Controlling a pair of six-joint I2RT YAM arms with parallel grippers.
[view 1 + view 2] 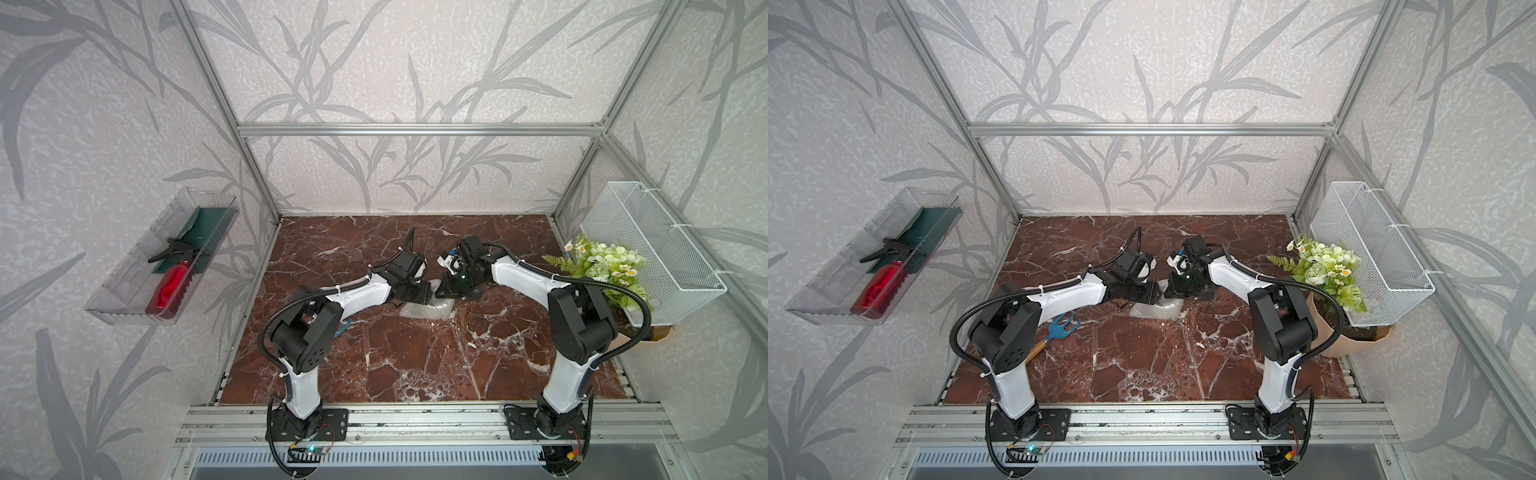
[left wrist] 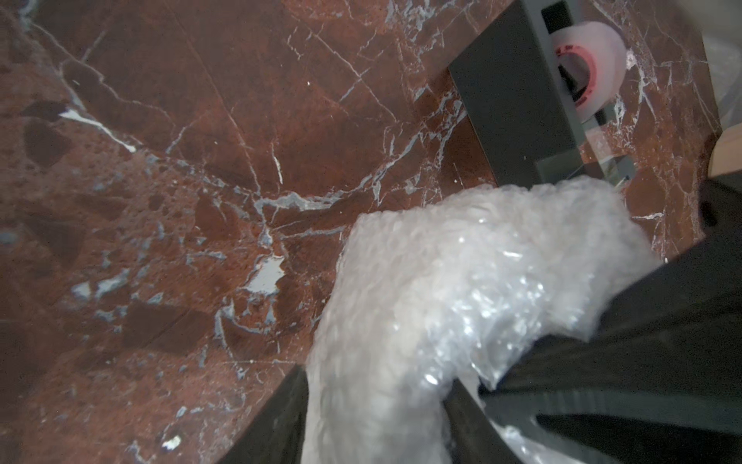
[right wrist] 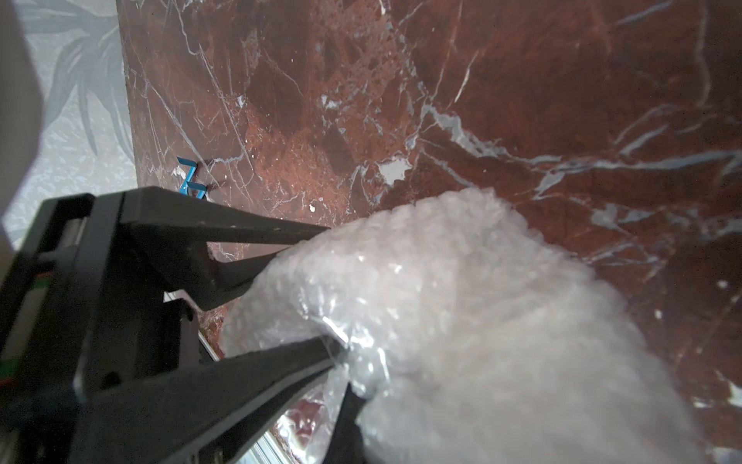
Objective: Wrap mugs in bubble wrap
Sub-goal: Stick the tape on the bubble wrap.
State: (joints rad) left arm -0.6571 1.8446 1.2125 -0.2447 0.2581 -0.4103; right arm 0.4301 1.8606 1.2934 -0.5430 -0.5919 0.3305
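Tabletop [image 1: 374, 353]: red marble; action mid-surface.
L gripper [image 3: 331, 289]: jaws apart astride bubble wrap [image 3: 461, 321]; grip unclear.
R gripper [image 2: 498, 381]: pinching wrap edge.
Risk: if L lets go, wrap could spring open.

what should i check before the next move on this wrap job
1. Right gripper shut on the bubble wrap: ok.
2. Left gripper grip: cannot tell; its jaws stand apart with the wrap between them.
3. Mug fully covered: cannot tell; no mug surface shows.
4. Tape dispenser standing near the wrap on the table: ok.
5. Blue rake clear of the wrap: ok.
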